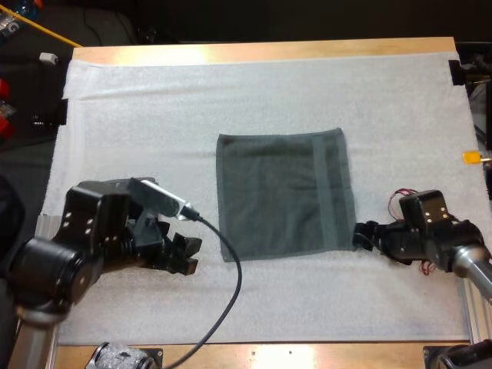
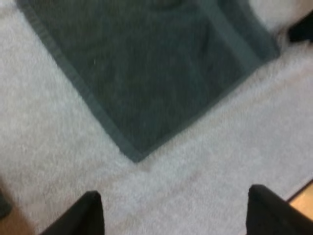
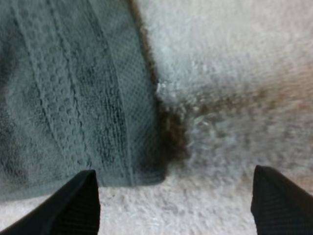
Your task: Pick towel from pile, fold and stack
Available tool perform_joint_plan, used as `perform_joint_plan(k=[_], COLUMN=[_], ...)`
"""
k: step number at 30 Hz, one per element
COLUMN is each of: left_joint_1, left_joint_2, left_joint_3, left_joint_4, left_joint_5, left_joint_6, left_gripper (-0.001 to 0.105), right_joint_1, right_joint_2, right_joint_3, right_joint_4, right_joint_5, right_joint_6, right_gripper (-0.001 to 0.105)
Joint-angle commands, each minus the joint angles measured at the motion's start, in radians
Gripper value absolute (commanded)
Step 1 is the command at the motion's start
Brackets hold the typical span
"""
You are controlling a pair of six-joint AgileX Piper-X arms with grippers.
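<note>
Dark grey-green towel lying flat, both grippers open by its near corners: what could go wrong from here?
1. The left gripper is open over bare white mat, short of the near left corner of the dark grey-green towel; closing here would likely miss it.
2. The right gripper straddles the near right corner, one finger over the fluffy mat; it may pinch mat along with towel.
3. A grip on one corner alone could skew the fold.

Matt ribbed cloth towel on fuzzy white mat, smooth wooden table.
</note>
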Motion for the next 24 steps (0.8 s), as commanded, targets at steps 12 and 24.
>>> perform_joint_plan(k=[12,24], left_joint_1=[0.003,0.003], left_joint_2=[-0.22,-0.266], left_joint_3=[0.219,0.315], left_joint_4=[-0.086,-0.119], left_joint_5=[-0.001,-0.001], left_joint_6=[-0.084,-0.104], left_gripper=[0.059,0.059], right_joint_1=[-0.001,-0.001], right_joint_2=[0.129,0.21], right_joint_3=[0.001,0.001], right_joint_4=[-0.133,-0.147], right_joint_5=[-0.125,-0.174], right_joint_6=[0.117,0.123], right_gripper=[0.051,0.047])
